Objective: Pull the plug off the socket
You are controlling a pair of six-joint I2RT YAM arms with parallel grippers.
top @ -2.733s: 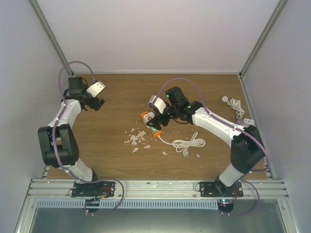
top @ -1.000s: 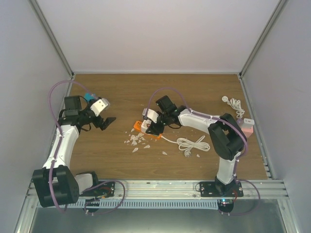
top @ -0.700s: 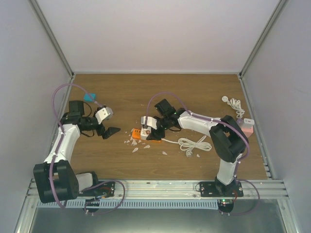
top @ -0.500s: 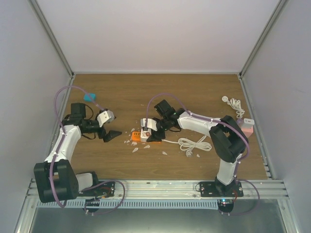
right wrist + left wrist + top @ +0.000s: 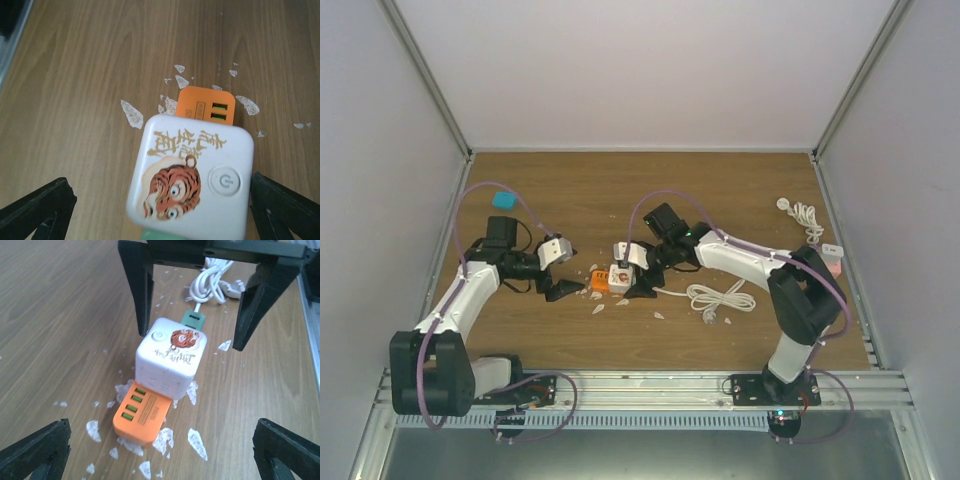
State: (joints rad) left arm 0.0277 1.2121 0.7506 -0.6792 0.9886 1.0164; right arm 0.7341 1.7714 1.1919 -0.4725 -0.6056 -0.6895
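The white cube socket (image 5: 619,277) with a tiger print lies on the wooden table, and the orange USB plug (image 5: 599,283) sticks out of its left side. In the left wrist view the plug (image 5: 142,412) points at my left gripper (image 5: 160,460), which is open and a short way off. My left gripper (image 5: 567,290) sits just left of the plug. My right gripper (image 5: 638,285) is open and straddles the socket (image 5: 192,175) with a finger on each side. The plug (image 5: 207,105) shows beyond it. The right gripper's fingers (image 5: 142,290) show past the socket (image 5: 170,357).
The socket's white cord lies coiled (image 5: 715,297) to the right. White flakes (image 5: 603,300) are scattered around the plug. A teal object (image 5: 503,200) lies at the back left. Another white cable (image 5: 805,215) and a pink-white item (image 5: 832,258) lie at the right edge.
My left gripper has swung right, closing in on the orange plug. My right gripper has shifted down and nearer with the socket between its fingers.
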